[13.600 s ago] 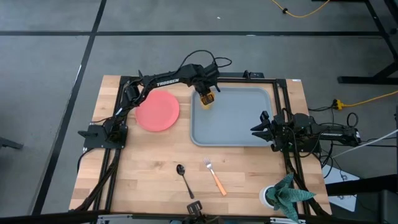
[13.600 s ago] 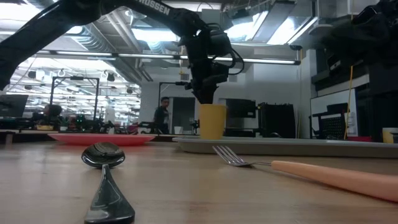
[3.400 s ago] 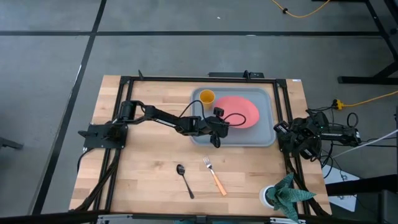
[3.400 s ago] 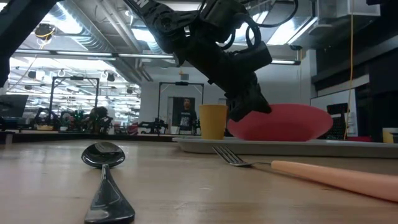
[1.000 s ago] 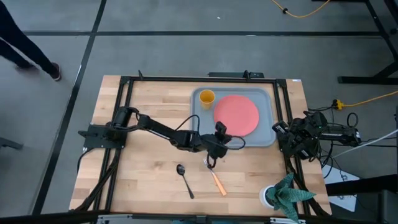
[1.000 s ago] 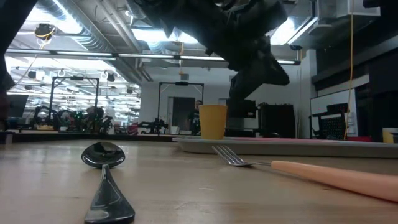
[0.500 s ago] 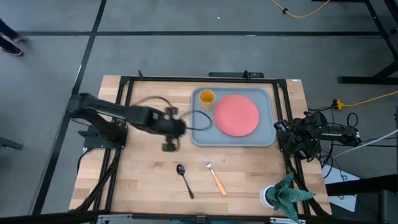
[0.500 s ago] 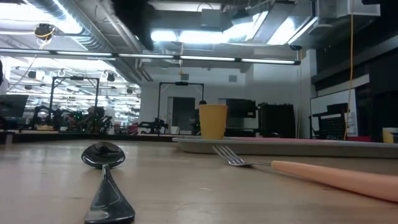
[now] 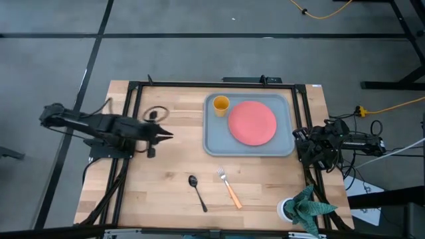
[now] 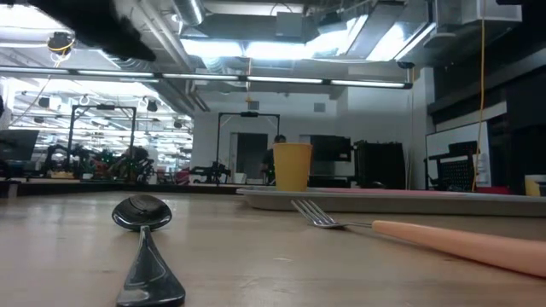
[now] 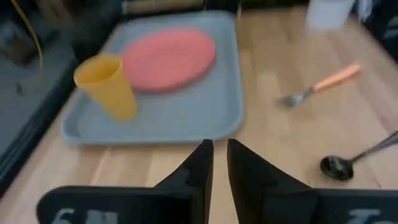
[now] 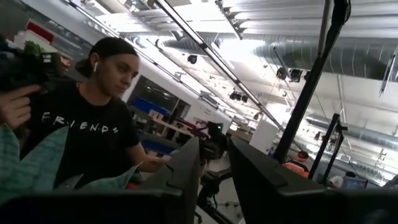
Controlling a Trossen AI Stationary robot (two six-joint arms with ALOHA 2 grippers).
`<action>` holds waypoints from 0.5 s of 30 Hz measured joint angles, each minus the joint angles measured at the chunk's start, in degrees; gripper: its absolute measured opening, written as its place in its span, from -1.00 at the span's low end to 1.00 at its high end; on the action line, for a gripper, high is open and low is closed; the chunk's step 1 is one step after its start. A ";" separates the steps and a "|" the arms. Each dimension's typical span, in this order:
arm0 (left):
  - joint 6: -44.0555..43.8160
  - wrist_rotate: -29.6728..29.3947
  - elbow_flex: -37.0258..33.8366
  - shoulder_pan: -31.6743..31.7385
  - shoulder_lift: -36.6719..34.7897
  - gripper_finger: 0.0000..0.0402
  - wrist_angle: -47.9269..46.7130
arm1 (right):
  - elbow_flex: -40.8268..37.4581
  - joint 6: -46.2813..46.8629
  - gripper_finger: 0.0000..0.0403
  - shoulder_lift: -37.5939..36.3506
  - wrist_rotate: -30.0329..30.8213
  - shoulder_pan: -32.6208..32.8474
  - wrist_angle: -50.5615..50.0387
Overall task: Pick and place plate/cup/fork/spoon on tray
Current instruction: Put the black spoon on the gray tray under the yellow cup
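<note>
The grey-blue tray [image 9: 216,143] lies at the table's far right. The coral-red plate [image 9: 252,122] and the yellow-orange cup [image 9: 220,104] stand on it; both also show in the left wrist view, the plate [image 11: 168,57] and the cup [image 11: 107,86]. The dark spoon [image 9: 196,191] and the orange-handled fork [image 9: 229,186] lie flat on the wood near the front edge. My left gripper [image 9: 170,135] is shut and empty over the table's left part, pointing at the tray. My right gripper [image 9: 307,143] hangs partly open at the table's right edge.
A black frame [image 9: 199,85] runs round the table. A teal plant in a white pot [image 9: 302,207] stands at the near right corner. The right wrist view looks into the room, where a person in a dark shirt [image 12: 93,124] stands. Bare wood lies between tray and cutlery.
My left gripper has drawn back fast from above the fork toward the table's left edge, empty. The plate has come onto the tray; cup, fork and spoon have stayed where they were.
</note>
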 joint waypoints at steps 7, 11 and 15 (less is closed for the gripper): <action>1.61 1.92 -13.18 5.06 -21.55 -0.79 9.99 | 0.00 -0.19 -0.53 0.00 1.24 -0.01 -0.17; -0.10 3.02 -16.76 7.36 -31.03 -0.79 10.65 | 0.00 -0.04 -0.53 0.01 4.89 0.00 -0.68; -1.45 3.17 -19.29 8.56 -34.20 -0.79 11.11 | 0.00 0.13 -0.53 0.02 7.85 -0.01 -1.35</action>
